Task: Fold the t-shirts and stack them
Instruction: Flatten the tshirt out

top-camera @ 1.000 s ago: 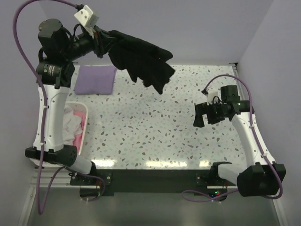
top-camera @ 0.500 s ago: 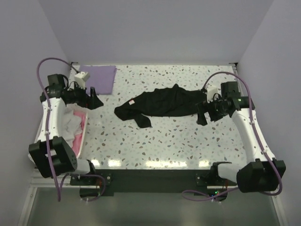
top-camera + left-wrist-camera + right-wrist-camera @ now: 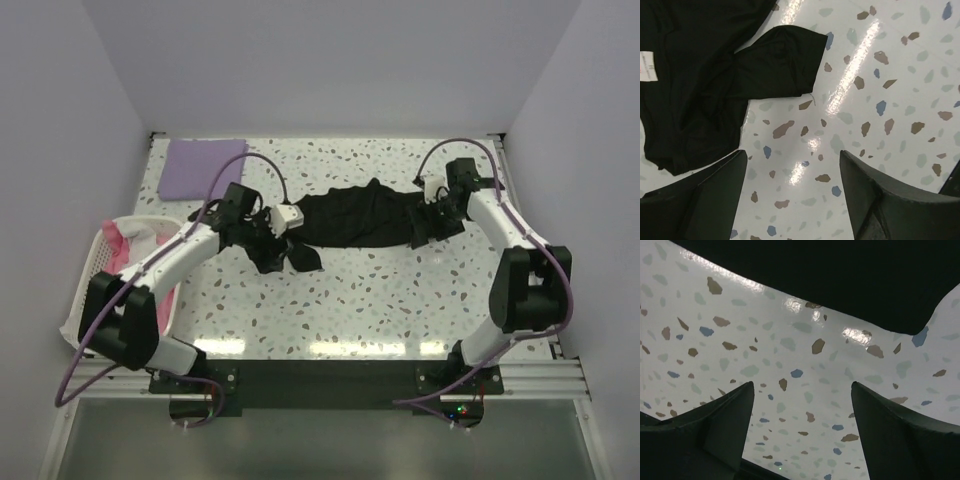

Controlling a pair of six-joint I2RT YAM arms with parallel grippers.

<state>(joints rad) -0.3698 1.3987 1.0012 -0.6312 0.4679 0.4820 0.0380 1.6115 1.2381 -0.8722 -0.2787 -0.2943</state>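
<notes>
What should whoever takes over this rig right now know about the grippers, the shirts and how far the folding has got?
Left gripper: open, empty, low over the speckled table, beside a sleeve of the large black cloth t-shirt.
Right gripper: open, empty, at that shirt's other end.
Black shirt: crumpled mid-table, unfolded.
The lavender-purple cloth t-shirt: flat folded square, far left corner.
The white lattice laundry basket: near left, holding white and pink cloth.
Done: lavender folded.
Left: flatten and fold the black shirt, stack it on the lavender; the basket's cloth may follow.
</notes>
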